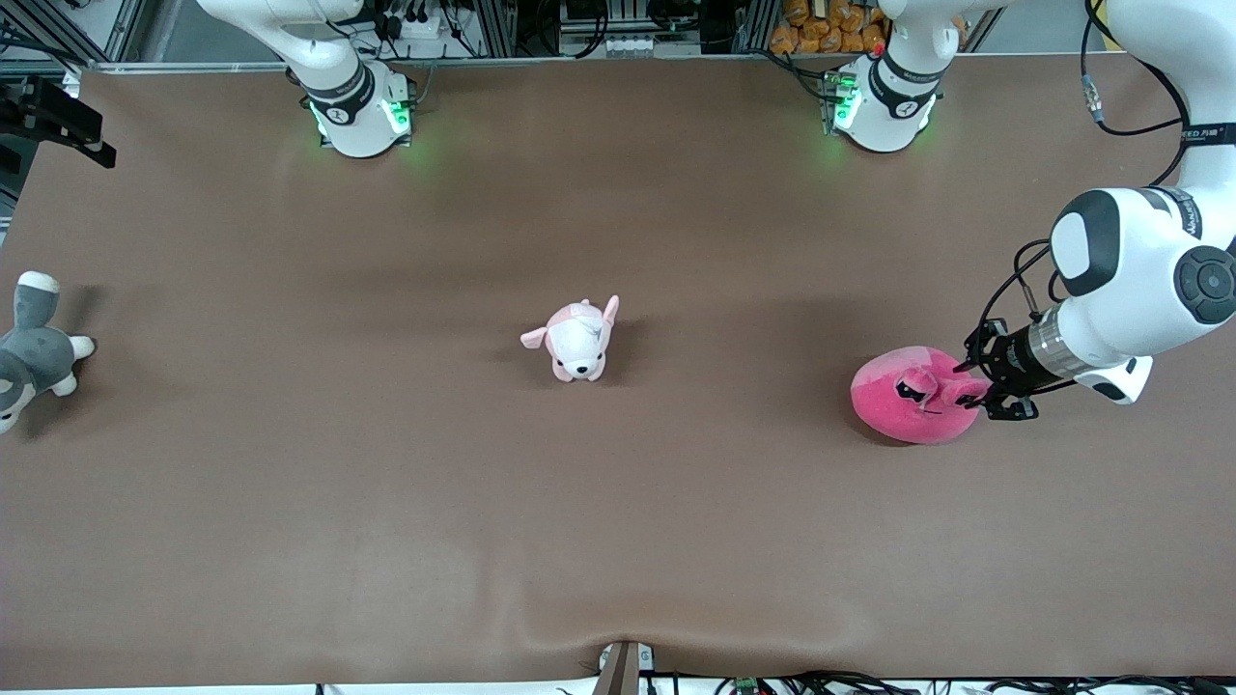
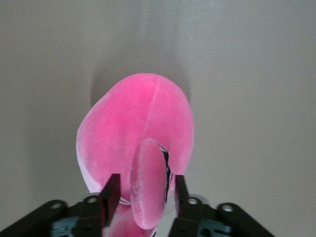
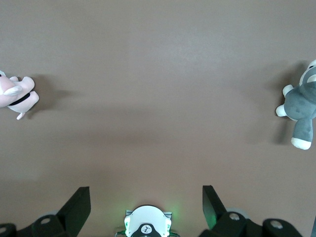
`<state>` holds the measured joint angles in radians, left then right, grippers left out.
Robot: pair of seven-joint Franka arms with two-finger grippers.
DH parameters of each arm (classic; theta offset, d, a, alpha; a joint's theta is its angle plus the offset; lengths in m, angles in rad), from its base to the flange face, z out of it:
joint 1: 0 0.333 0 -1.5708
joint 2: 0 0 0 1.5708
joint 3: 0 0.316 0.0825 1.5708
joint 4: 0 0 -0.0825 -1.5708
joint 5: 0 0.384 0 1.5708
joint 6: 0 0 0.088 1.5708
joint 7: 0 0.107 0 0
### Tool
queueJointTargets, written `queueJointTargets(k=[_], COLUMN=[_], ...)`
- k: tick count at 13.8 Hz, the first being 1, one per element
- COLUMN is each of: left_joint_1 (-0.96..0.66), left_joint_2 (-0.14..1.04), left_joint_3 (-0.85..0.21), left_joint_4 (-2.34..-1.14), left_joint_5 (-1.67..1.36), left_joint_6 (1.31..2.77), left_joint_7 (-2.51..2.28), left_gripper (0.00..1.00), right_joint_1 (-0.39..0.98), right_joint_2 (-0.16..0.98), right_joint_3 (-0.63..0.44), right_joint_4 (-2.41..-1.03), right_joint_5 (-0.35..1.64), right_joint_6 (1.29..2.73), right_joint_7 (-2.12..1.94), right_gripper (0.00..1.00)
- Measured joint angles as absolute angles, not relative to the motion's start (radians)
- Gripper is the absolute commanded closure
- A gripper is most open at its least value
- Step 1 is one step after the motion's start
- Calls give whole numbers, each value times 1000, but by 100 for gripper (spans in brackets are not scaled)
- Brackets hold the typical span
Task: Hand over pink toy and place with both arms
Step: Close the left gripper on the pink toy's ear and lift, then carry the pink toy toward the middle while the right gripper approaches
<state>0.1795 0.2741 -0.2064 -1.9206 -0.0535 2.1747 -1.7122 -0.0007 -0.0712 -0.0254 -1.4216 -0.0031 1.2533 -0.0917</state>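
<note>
Resting on the brown surface toward the left arm's end, the pink toy lies flat, a round hot-pink plush with a lighter pink patch on its upper side and two stalk-like bumps carrying black squinting eyes. The left arm comes in from the edge of the front view at that end, and the left gripper is down at the toy, set around one of the stalks. In the left wrist view the two black fingers stand on either side of that stalk — partly closed, close to the plush on both sides, though whether the pads actually press it cannot be told. The toy's round body spreads out past the fingers in that view, lying on the surface. The right arm waits, only its black gripper fingers showing in the front view; the right gripper hangs high above the surface with its fingers spread wide and nothing between them. A pale pink-and-white puppy plush stands near the middle of the surface, well apart from the pink toy, toward the right arm's end from it. A grey-and-white plush animal lies at the right arm's end of the surface, partly cut off by the edge of the front view — it also shows in the right wrist view.
</note>
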Motion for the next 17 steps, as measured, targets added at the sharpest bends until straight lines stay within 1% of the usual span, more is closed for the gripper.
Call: queueJointTargets(k=[1,7,10,12,14,17], left_joint_1=[180,179,179,179,179,173], left_joint_2=[274,271,240,207,182,175], left_joint_3=[-206,-214,-245,-276,-330,-443], left_joint_4=[-1921,-1915,-1895,-1850,-1788,-1675], left_joint_5=[-54,-54,-54,-63,-80,-98], left_joint_6=[2175,2173,2117,2023,1942,1887], left_joint_7=[-1712,-1712,-1731,-1777,-1864,-2039], left_gripper=[100,100,100,100,100,100], right_joint_1=[-1,-1,-1,-1,-4,-23], right_joint_2=[-71,-71,-70,-63,-40,31], right_joint_3=[-25,-25,-25,-26,-31,-41], right_joint_4=[-1422,-1422,-1422,-1422,-1423,-1424], right_joint_5=[-3,-3,-4,-10,-23,-27], right_joint_6=[1253,1253,1254,1256,1284,1334], right_joint_7=[-92,-92,-92,-92,-92,-92], right_gripper=[0,0,0,0,0,0])
